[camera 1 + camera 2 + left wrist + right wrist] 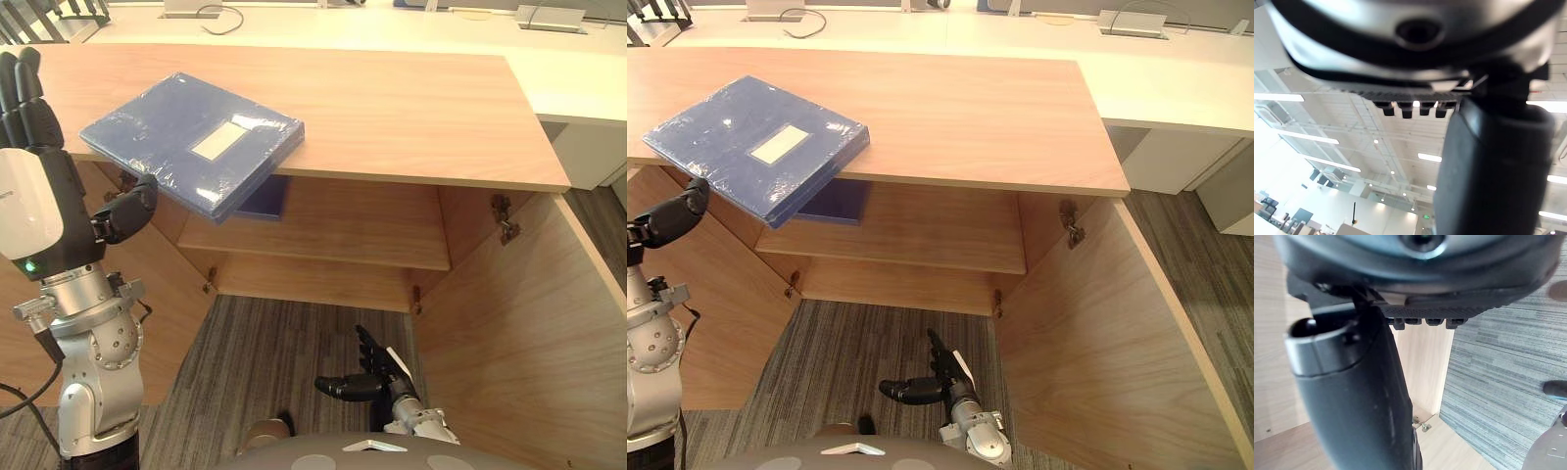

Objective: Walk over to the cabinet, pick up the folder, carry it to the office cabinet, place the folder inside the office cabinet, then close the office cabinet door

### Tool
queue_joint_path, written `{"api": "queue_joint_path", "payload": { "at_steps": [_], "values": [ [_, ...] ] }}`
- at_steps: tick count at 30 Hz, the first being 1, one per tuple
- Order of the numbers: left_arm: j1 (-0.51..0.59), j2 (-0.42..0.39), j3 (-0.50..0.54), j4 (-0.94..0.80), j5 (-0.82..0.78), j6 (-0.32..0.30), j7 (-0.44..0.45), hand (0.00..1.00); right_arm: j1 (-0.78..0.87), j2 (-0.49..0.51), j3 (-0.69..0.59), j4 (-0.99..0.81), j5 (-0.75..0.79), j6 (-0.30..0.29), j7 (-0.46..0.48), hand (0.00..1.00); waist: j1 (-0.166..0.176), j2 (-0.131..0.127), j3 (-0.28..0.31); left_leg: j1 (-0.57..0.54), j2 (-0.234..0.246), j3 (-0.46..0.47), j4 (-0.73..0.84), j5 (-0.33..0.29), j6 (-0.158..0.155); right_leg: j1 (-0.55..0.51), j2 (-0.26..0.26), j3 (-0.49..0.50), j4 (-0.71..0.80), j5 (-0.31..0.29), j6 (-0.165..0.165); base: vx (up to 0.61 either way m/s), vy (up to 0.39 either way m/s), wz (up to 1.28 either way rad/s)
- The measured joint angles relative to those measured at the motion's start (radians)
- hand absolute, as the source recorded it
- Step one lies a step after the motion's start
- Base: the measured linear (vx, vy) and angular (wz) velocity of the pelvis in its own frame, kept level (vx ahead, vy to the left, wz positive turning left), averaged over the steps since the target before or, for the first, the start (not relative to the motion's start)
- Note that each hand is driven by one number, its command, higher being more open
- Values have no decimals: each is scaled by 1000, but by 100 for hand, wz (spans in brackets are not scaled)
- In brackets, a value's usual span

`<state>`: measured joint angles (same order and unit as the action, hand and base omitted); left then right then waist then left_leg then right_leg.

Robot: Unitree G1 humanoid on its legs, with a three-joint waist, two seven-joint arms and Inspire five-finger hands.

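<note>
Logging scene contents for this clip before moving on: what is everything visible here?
folder: one, blue, on the cabinet top, a corner overhanging its front edge.
dark blue item: one, on the upper shelf below the folder; kind unclear.
cabinet: one, light wood, both doors open.
desk: one, pale, behind the cabinet.
carpet: one, grey striped, before the cabinet.
left hand: one, dark, raised at left, fingers straight, thumb near the folder.
right hand: one, dark, low over the carpet, open.

Office, low wooden cabinet [392, 108] with open doors [529, 333], grey striped carpet [284, 343], long white desk [578, 83] behind, ceiling strip lights [1332, 164]
</note>
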<state>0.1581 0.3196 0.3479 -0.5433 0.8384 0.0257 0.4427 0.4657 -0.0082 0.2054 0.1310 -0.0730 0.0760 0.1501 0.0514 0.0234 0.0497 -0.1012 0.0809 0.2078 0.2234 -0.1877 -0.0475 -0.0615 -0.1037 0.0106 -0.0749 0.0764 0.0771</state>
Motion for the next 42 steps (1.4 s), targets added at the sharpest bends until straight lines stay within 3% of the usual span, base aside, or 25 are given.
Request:
{"api": "queue_joint_path", "payload": {
  "at_steps": [21,35,42],
  "values": [
    [50,29,95,65,37,-12,-12,100,31,4,-80,-55,0,5,-23,100,2,16,-7,-1,0,1,5,-1,-1,0,0,4,-1,0,0,-5,-2,0],
    [108,29,90,105,80,-42,-12,100,29,3,-118,59,1,-7,-53,100,1,15,-14,-12,3,5,26,-5,-3,-6,-1,8,0,-1,-1,-5,-2,-1],
    [107,51,17,144,81,-42,-11,100,8,3,-121,205,2,-56,-75,100,1,2,-30,-26,9,6,56,-18,-2,-7,1,10,2,-4,-6,-20,-2,-1]
  ]
}}
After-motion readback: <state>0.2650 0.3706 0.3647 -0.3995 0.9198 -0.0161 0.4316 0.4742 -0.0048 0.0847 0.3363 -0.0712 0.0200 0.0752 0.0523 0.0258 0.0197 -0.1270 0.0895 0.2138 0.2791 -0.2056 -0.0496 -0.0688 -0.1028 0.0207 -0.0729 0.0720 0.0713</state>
